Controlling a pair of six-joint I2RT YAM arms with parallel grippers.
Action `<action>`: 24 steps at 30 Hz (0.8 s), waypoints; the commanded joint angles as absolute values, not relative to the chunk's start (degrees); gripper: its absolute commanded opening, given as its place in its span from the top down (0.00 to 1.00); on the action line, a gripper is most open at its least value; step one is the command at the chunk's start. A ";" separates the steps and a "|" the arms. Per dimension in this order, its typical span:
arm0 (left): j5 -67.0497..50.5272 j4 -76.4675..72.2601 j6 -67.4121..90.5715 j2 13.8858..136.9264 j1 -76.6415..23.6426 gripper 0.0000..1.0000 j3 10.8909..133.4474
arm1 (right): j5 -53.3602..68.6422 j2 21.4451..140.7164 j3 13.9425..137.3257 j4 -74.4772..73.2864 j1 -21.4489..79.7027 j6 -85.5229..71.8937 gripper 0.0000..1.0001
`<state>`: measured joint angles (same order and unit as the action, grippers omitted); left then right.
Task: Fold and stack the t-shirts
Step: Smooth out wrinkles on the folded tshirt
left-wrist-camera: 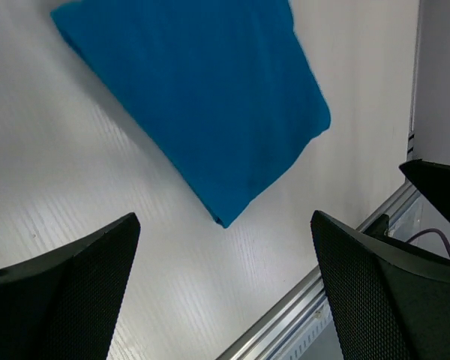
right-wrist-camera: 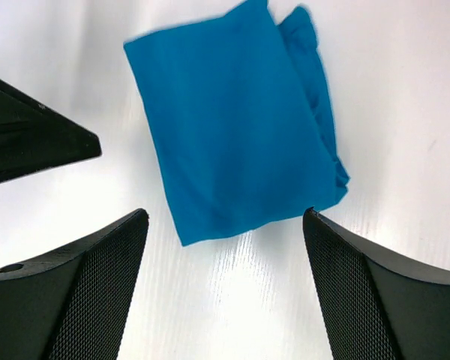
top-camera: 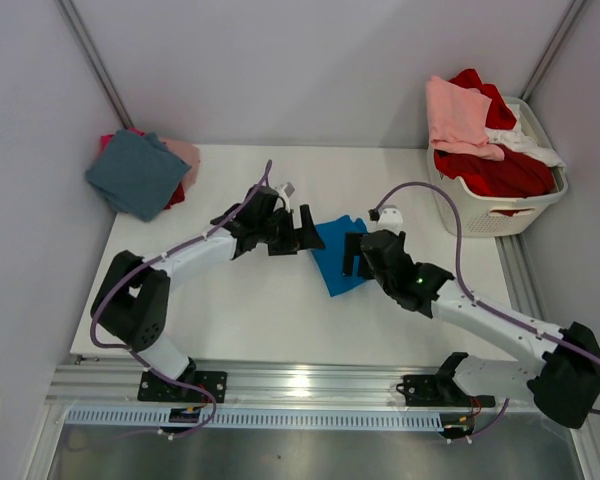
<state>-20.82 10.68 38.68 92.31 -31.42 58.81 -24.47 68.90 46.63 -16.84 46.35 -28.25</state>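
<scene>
A bright blue t-shirt (top-camera: 335, 255) lies folded on the white table between my two grippers; it also shows in the left wrist view (left-wrist-camera: 202, 97) and the right wrist view (right-wrist-camera: 236, 127). My left gripper (top-camera: 307, 232) is open and empty just left of it. My right gripper (top-camera: 356, 256) is open and empty at its right edge. A stack of folded tees, dusty teal (top-camera: 137, 173) on top with pink and red under it, sits at the back left corner. Pale pink (top-camera: 458, 115), red (top-camera: 495, 172) and white tees fill the basket.
A white slatted laundry basket (top-camera: 495, 212) stands at the back right of the table. Grey walls close in the back and sides. A metal rail (top-camera: 300, 385) runs along the near edge, where the arm bases are bolted.
</scene>
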 commanded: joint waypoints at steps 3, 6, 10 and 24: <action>-23.72 17.04 31.47 94.30 -30.94 0.01 70.21 | -29.36 65.04 45.09 -19.52 47.02 -32.51 0.13; -25.74 20.82 29.01 100.09 -30.67 0.04 77.07 | -28.04 68.19 44.12 -18.20 47.29 -34.00 0.19; -29.86 25.39 26.90 107.83 -29.53 0.09 86.55 | -25.14 72.41 43.95 -14.78 47.46 -34.10 0.24; -39.63 32.08 25.49 123.48 -28.56 0.25 100.63 | -18.02 88.67 50.53 -6.15 47.55 -33.40 0.40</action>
